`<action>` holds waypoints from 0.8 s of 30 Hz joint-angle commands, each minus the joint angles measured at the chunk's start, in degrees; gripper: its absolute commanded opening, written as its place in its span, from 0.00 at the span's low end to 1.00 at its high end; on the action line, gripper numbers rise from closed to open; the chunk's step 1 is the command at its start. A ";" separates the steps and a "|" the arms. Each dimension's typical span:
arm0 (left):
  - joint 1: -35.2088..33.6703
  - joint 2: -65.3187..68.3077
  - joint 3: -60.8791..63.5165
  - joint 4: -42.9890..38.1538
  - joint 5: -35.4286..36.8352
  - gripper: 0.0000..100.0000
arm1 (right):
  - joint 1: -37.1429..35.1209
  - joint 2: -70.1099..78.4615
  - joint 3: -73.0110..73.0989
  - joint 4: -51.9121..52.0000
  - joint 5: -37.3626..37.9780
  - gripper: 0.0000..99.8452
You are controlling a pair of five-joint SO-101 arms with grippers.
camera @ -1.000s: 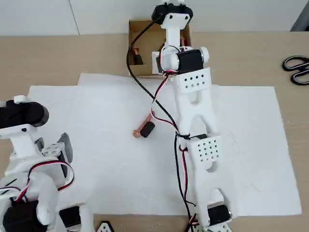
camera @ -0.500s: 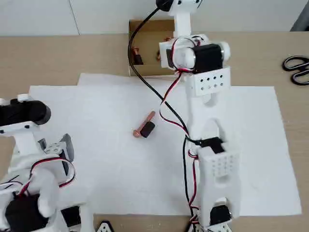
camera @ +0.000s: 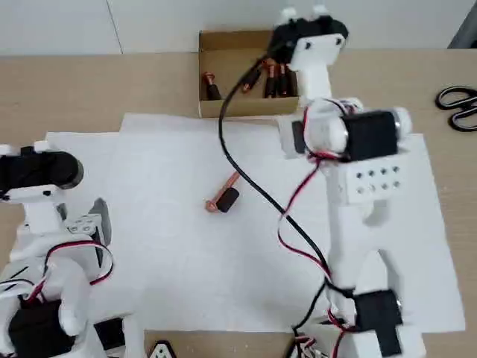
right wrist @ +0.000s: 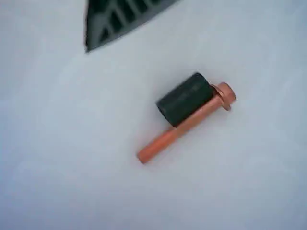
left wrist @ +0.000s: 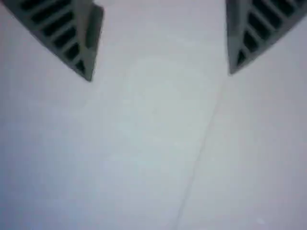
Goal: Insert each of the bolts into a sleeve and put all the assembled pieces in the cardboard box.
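The left end effector (left wrist: 160, 72) hangs released, its fingers (left wrist: 72, 38) spread wide over the white paper (camera: 164, 253) near the tabletop's (camera: 89, 89) left edge. The right end effector (camera: 309, 56), up by the cardboard box (camera: 223, 39), is released. A copper bolt (right wrist: 180, 129) lies on the paper touching a black sleeve (right wrist: 184, 99), alongside it rather than inside, while several assembled pieces (camera: 272, 78) lie in the box.

Copper metal bolt (camera: 233, 180) and black cylindrical sleeve (camera: 228, 199) side by side, touching, on the white paper sheet (camera: 164, 246); brown cardboard box (camera: 223, 41) behind it holds assembled pieces (camera: 273, 79); black scissors (camera: 458, 107) lie far right
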 commanded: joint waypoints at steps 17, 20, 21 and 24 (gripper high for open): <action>13.45 24.79 -12.62 -0.79 -2.20 0.18 | 10.59 -5.14 23.91 0.31 0.62 0.21; 15.47 31.56 -17.89 0.97 -2.11 0.18 | 10.51 -4.53 26.90 0.13 0.62 0.21; 16.00 33.23 -19.30 2.55 -2.11 0.17 | 10.51 -4.26 28.04 -0.84 0.62 0.21; 16.88 36.13 -21.67 5.89 -2.11 0.17 | 10.59 -2.33 30.77 -5.14 0.70 0.21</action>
